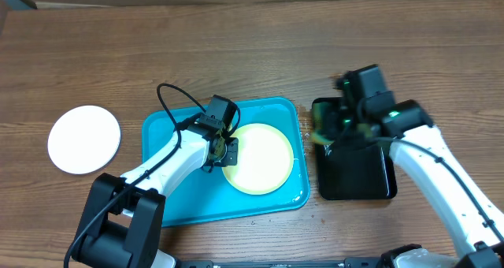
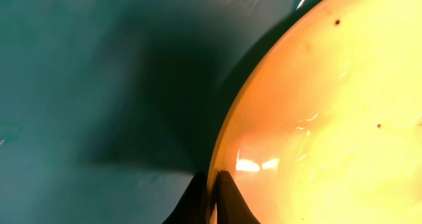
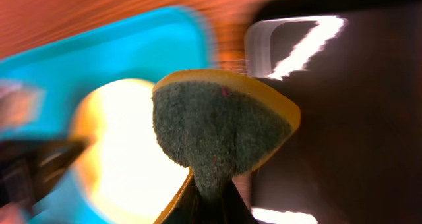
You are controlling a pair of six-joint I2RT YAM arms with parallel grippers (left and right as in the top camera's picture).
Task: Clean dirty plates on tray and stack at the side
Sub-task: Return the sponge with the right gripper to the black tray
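Note:
A pale yellow-green plate (image 1: pixel 260 158) lies on the right half of the turquoise tray (image 1: pixel 173 197). My left gripper (image 1: pixel 224 151) is shut on this plate's left rim; in the left wrist view the dark fingertips (image 2: pixel 224 201) pinch the edge of the plate (image 2: pixel 330 118), which carries small dark specks. A white plate (image 1: pixel 84 139) rests on the table left of the tray. My right gripper (image 1: pixel 321 132) hovers over the left edge of a black tray, shut on a yellow sponge (image 3: pixel 221 125) with a green scouring face. The right wrist view is blurred.
A glossy black tray (image 1: pixel 354 177) sits right of the turquoise tray, under my right arm. Bare wooden table surrounds both trays. The left arm's cable loops over the tray's far left corner (image 1: pixel 169 94).

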